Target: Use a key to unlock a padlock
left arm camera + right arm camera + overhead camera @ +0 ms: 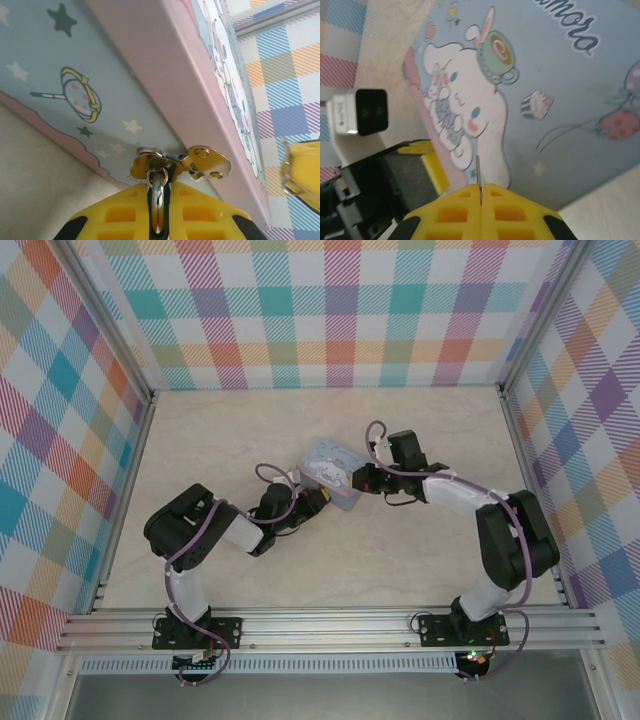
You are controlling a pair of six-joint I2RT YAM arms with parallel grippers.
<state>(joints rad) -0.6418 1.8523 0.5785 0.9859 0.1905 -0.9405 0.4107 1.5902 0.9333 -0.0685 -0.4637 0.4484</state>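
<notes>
Top view: pale blue tin (333, 472) w/ a cartoon lid sits mid-table (420, 570), turned at an angle. Both arms reach in to it. Left gripper (318, 502) is at the tin's near-left edge, right gripper (358, 482) at its near-right corner, the two close together. Padlock and key are too small to make out from up here.

Left wrist view: left gripper (159, 189) is up against the tin's side wall (100, 65), which is printed w/ stars and a hand mirror. Its yellow fingers (120, 212) are closed on a thin silvery loop (157, 192). The loop hangs from the staple by the tin's metal latch (206, 161) and looks like the padlock's shackle. Padlock body is hidden between the fingers, so can't tell its colour here. At the right edge, one yellow finger (306, 170) of the right gripper sits just off the tin's corner.

Right wrist view: right gripper (481, 192) is closed tight, w/ a thin metal sliver, the key (478, 172), poking straight up from between the fingertips. Key tip sits over the tin's lid (560, 90) near its lower edge; can't tell if it touches. To the left is a yellow finger (427, 155) of the left gripper below its white-and-black wrist camera (360, 112).
</notes>
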